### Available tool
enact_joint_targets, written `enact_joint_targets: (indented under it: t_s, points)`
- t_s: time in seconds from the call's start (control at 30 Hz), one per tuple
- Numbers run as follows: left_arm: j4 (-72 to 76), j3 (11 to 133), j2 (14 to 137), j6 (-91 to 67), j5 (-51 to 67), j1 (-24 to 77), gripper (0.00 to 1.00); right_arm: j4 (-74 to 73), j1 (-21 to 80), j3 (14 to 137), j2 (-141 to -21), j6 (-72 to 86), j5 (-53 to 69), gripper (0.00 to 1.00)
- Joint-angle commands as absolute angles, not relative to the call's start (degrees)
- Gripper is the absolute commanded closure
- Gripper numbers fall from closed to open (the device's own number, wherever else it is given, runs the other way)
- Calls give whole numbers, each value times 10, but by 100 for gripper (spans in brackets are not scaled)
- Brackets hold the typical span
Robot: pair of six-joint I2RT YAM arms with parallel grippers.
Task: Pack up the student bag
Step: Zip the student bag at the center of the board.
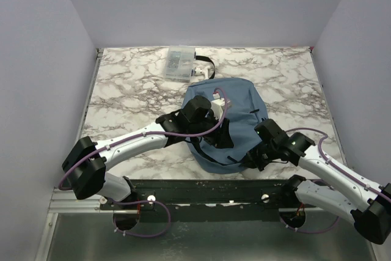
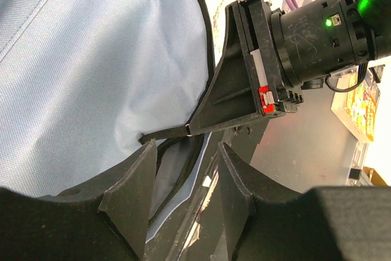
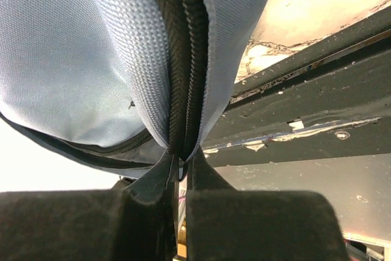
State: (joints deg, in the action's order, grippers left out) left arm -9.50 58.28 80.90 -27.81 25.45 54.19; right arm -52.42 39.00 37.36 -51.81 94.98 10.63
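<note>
While my right gripper (image 3: 181,164) is clamped on the black zip (image 3: 183,59) of the blue bag (image 1: 238,105), my left gripper (image 2: 183,178) hovers, jaws apart, over its edge; the bag lies on the table (image 1: 134,90), near both arms.

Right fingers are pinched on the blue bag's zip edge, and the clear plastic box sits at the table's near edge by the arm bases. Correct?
Not quite. The clear plastic box sits at the far edge of the table, beyond the bag, not by the arm bases; the top external view shows it. The right fingers are indeed pinched on the zip edge.
</note>
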Motion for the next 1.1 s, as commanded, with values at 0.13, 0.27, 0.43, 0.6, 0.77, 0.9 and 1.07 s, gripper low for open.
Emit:
enact_joint_targets:
  t_s: [0.13, 0.27, 0.43, 0.6, 0.77, 0.9, 1.07]
  points:
    - [-51, 553, 791, -233, 330, 546, 60, -487, 392, 362, -479, 886, 10, 100]
    - [-29, 548, 807, -239, 331, 547, 64, -333, 393, 283, -337, 744, -92, 100]
    - [-15, 550, 813, -257, 306, 547, 67, -165, 393, 159, -128, 644, -137, 100]
    - [-11, 577, 835, -251, 314, 546, 67, -133, 393, 140, -97, 537, -118, 99]
    - [-10, 595, 848, -251, 313, 533, 69, -83, 392, 144, -78, 456, -106, 99]
    - [-13, 605, 860, -223, 317, 527, 70, -50, 392, 149, -87, 449, -100, 99]
    - [-13, 594, 867, -226, 363, 538, 72, -59, 393, 153, -98, 491, -102, 100]
